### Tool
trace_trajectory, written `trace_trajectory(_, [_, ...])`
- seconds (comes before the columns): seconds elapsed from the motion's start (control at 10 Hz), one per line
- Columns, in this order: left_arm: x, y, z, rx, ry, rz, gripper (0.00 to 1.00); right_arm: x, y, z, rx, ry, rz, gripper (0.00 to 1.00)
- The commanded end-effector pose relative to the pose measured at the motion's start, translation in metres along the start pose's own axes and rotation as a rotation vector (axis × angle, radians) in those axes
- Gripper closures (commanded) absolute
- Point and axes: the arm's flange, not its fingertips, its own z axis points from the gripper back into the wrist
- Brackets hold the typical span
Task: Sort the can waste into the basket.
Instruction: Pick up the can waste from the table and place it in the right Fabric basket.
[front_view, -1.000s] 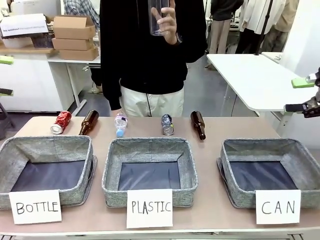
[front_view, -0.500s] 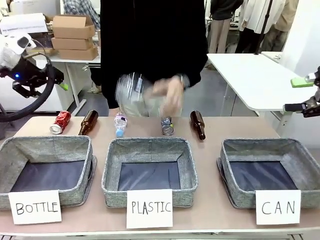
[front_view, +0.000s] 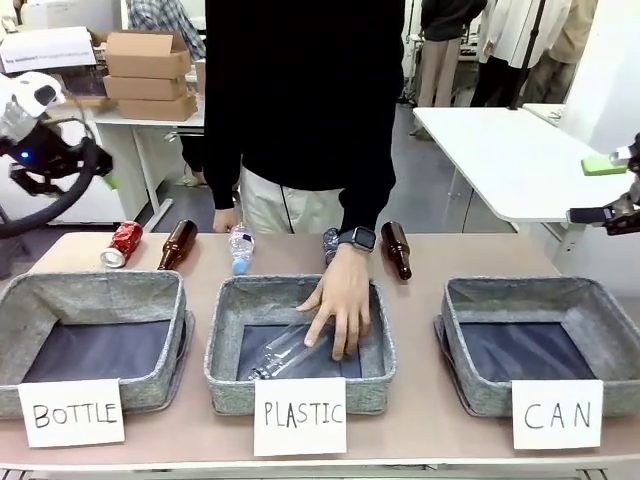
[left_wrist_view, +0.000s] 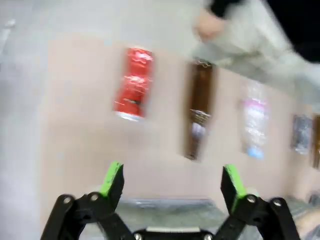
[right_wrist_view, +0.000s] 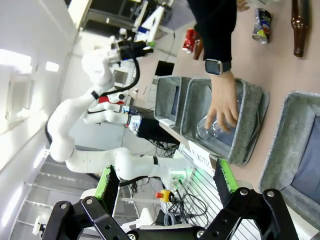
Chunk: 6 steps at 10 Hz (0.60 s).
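The red crushed can (front_view: 122, 243) lies at the table's far left; in the left wrist view the red can (left_wrist_view: 133, 83) is ahead of my open left gripper (left_wrist_view: 172, 175), which hovers above the table, blurred. The dark can (front_view: 331, 243) sits at mid-table, partly behind the person's wrist, and the dark can (right_wrist_view: 262, 25) shows in the right wrist view too. The CAN basket (front_view: 520, 290) stands at the right with nothing in it. My right gripper (front_view: 603, 190) hangs open, high at the right edge, well off the table; the right gripper (right_wrist_view: 167, 182) holds nothing.
The person's hand (front_view: 340, 305) presses a clear plastic bottle (front_view: 285, 350) into the PLASTIC basket (front_view: 225, 340). The BOTTLE basket (front_view: 95, 285) is at the left. Two brown bottles (front_view: 177, 244) (front_view: 396, 249) and a small plastic bottle (front_view: 240, 248) lie along the far edge.
The person has brought the clear bottle down from chest height into the PLASTIC basket. My left arm has come into view at the upper left. The right gripper has stayed put.
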Motion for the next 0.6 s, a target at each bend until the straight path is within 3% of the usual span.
trace_trajectory(0.0, [0.059, 0.008, -0.04, 0.165, 0.085, 0.063, 0.0, 0.003, 0.001, -0.001, 0.02, -0.011, 0.028, 0.0])
trace_trajectory(0.2, [0.082, 0.018, -0.087, 0.201, 0.191, 0.017, 0.0, 0.003, 0.001, -0.001, 0.02, -0.011, 0.028, 0.0])
trace_trajectory(0.3, [0.091, 0.025, -0.112, 0.148, 0.269, -0.049, 0.0, 0.003, 0.001, -0.001, 0.02, -0.011, 0.028, 0.0])
trace_trajectory(0.5, [0.095, 0.029, -0.142, 0.048, 0.304, -0.103, 0.0, 0.003, 0.001, -0.001, 0.02, -0.011, 0.028, 0.0])
